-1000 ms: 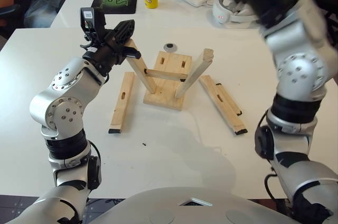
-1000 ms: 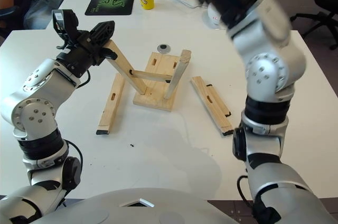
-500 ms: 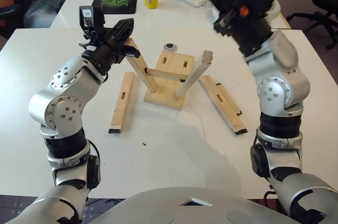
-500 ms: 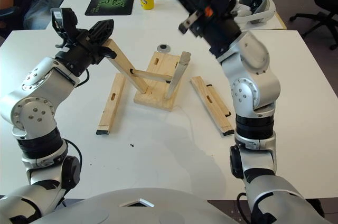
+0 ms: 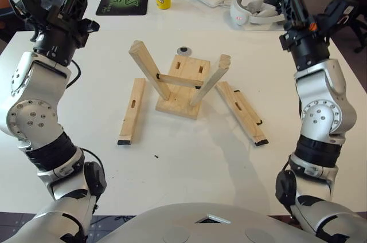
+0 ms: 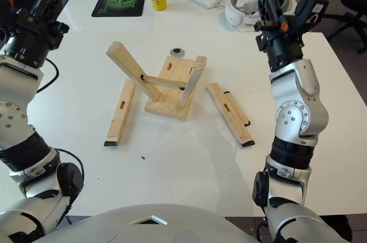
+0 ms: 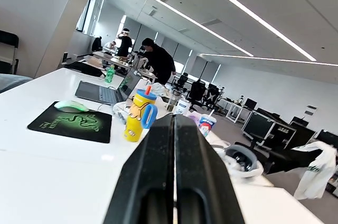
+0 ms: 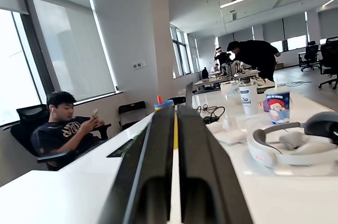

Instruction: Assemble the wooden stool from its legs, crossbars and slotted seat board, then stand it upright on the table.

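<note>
wooden stool (image 5: 182, 85) centred; left gripper (image 5: 77, 0), right gripper (image 5: 289, 3) near table (image 5: 189, 163) edges.

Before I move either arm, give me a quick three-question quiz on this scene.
1. True or false: the left gripper is holding a leg of the stool.
2. How many loose slotted pieces lie flat on the table beside the seat board?
3. What joins the two standing legs? A) a crossbar B) tape C) nothing

Key: 1 false, it is raised clear and shut on nothing; 2 two, one on each side; 3 A.
</note>
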Robot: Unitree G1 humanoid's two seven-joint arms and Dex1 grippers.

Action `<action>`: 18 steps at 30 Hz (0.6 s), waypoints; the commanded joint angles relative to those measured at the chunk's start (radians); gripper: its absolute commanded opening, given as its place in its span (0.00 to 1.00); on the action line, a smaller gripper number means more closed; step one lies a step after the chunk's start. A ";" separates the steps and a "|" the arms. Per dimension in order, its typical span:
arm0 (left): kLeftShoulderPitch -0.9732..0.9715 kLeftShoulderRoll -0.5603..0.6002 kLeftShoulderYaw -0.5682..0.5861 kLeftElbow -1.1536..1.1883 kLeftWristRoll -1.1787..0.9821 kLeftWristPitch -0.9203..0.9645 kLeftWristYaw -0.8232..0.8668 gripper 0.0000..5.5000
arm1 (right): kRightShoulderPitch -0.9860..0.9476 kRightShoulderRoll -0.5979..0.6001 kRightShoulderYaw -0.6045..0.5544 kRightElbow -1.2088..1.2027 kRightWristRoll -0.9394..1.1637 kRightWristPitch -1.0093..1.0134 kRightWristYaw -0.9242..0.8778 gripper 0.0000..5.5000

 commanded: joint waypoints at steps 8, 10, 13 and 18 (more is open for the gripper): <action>0.249 0.123 -0.480 0.027 0.492 -0.255 -0.184 0.00 | 0.277 0.015 0.332 -0.137 -0.379 0.010 -0.086 0.09; 0.247 0.123 -0.523 0.002 0.531 -0.279 -0.204 0.00 | 0.328 0.003 0.373 -0.173 -0.418 0.040 -0.084 0.09; 0.242 0.125 -0.558 -0.022 0.560 -0.296 -0.236 0.00 | 0.370 -0.002 0.391 -0.203 -0.416 0.082 -0.055 0.09; 0.231 0.120 -0.589 -0.075 0.565 -0.281 -0.291 0.00 | 0.345 0.015 0.371 -0.201 -0.426 0.093 -0.055 0.03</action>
